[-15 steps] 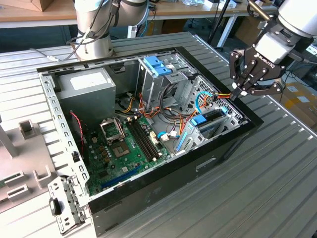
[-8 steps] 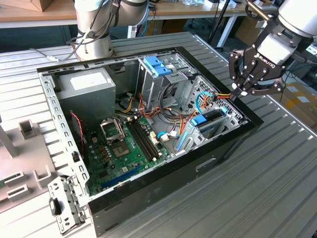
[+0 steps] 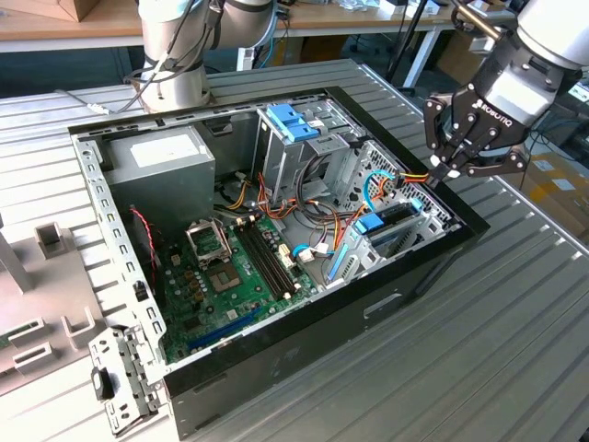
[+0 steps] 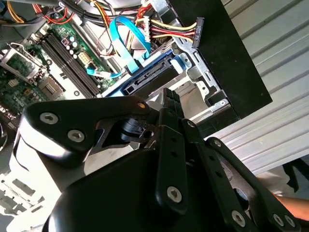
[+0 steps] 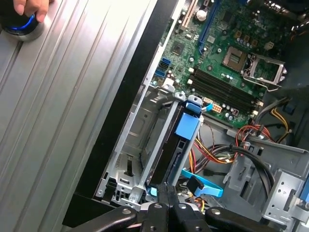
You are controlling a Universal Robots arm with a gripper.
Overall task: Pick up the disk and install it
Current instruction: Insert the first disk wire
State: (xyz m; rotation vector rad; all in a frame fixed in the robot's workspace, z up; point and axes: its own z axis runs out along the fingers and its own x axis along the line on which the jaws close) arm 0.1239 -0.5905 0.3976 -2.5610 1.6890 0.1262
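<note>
- My gripper (image 3: pixel 451 168) hangs just over the front rim of the open computer case (image 3: pixel 433 262), on the exterior view's right. Its fingers look drawn together with nothing between them; both wrist views show the fingertips meeting as well.
- Directly under the fingertips, the disk (image 5: pixel 170 147) sits on edge in the drive bay (image 5: pixel 140 145) at the case's front corner, its light blue carrier frame showing at both ends. In the second wrist view I see its dark connector edge (image 4: pixel 147 79) just past the fingers.
- I judge the disk already in its slot, though I cannot tell from here whether it is fully seated.
- A blue data cable (image 4: pixel 121 36) and a bundle of red, yellow and black power wires (image 4: pixel 166 30) loop close by the disk's connector end. If I move low across that corner, the fingers could snag them.
- The motherboard (image 3: pixel 235 267) lies deeper in the case, well apart from the gripper.
- A hand (image 5: pixel 30 7) rests on a lit blue button on the metal table (image 5: pixel 53 111) beside the case; I should keep clear of it.
</note>
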